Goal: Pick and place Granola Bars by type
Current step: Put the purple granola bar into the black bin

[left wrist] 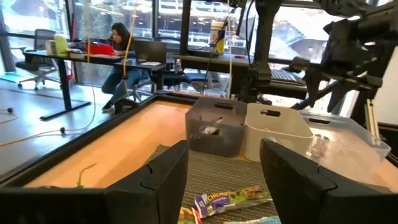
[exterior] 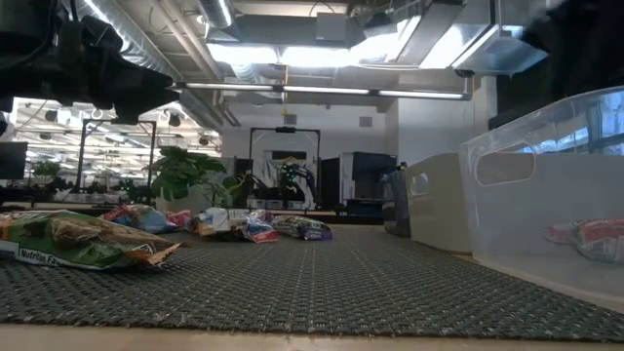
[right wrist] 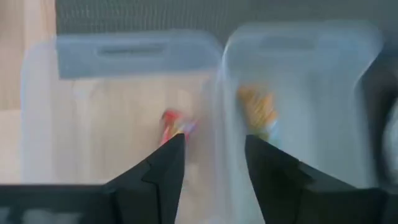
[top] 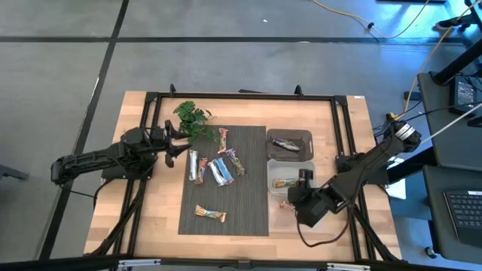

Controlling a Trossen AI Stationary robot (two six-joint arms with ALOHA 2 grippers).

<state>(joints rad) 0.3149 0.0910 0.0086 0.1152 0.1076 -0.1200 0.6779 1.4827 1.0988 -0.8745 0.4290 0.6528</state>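
Wooden counter (top: pixel 151 218) is carrying a dark mat (top: pixel 226 203) with loose bars (top: pixel 218 169) clustered at its far half and one stray bar (top: pixel 210 214) lying crosswise near the front. Left claw (top: pixel 181 143) is hovering open and empty at the mat's far-left corner, beside the plant (top: pixel 192 117); the cluster is lying just rightward of it, long axes mostly running front to back. Right claw (top: pixel 297 197) is hanging open and empty over the bins (top: pixel 290 177), which are already holding a few bars. Left arm looks nearer the cluster, but the next pick is likely the right arm's.
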